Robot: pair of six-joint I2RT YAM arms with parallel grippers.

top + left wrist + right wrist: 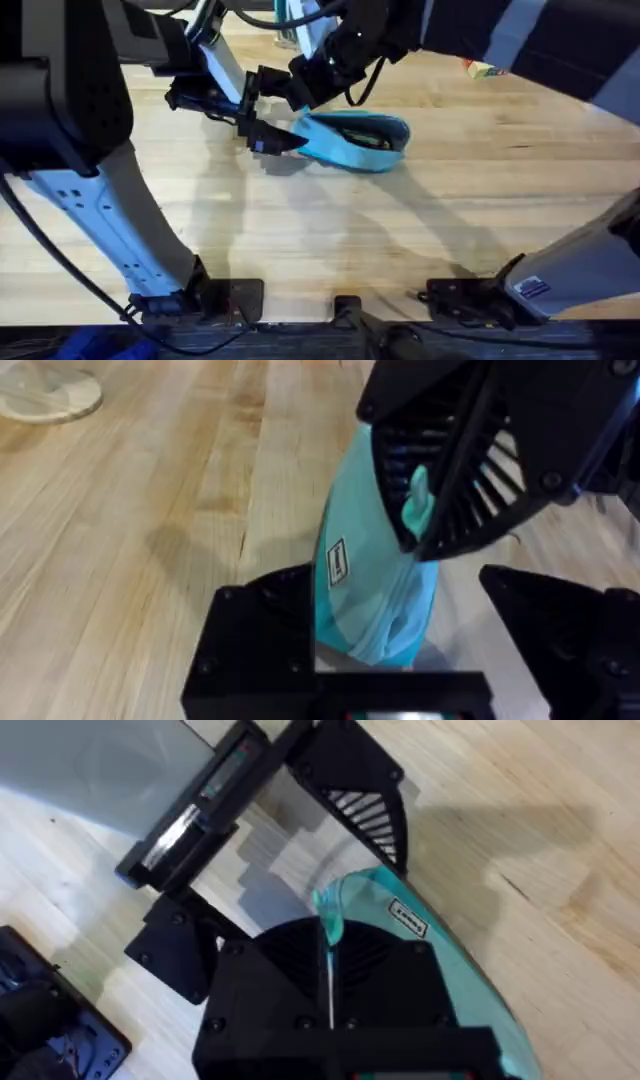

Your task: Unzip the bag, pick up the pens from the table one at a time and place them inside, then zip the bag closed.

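The light-blue bag (352, 140) lies on the wooden table (400, 230), its top slit showing dark along its length. My left gripper (268, 140) stands open at the bag's left end; in the left wrist view that end of the bag (375, 590) sits between the spread fingers, against one and apart from the other. My right gripper (300, 95) reaches down from behind to the same end. In the right wrist view its fingers (290, 980) are pressed together on the turquoise zipper pull (331, 923). The pens are inside the bag.
A small red and yellow object (483, 68) lies at the far right of the table. A white round base (45, 395) stands off to the left arm's side. Both arm bases sit along the near edge.
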